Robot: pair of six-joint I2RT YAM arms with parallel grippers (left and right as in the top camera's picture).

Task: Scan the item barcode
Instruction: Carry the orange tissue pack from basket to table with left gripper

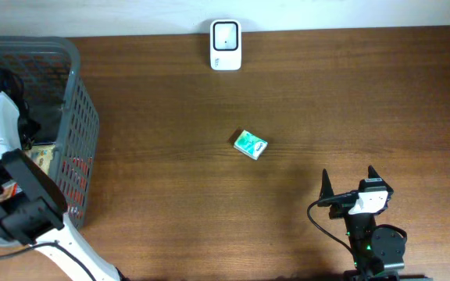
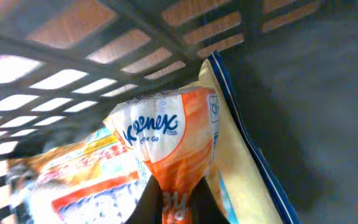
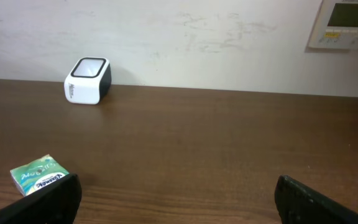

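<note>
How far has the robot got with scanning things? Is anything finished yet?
Done: one small green box lies out on the table, though whether it was scanned isn't visible. In hand: the left gripper is shut on an orange Kleenex pack inside the basket. Left: lift it out and present it to the white scanner. The right gripper hangs open, empty.

By the basket (image 1: pixel 80 101) we see the left arm (image 1: pixel 26 207): white shells, black joints, a thin black cable. Far from the basket, the right arm (image 1: pixel 375 238) is black, with a white block and pointed fingers (image 1: pixel 325 187).
</note>
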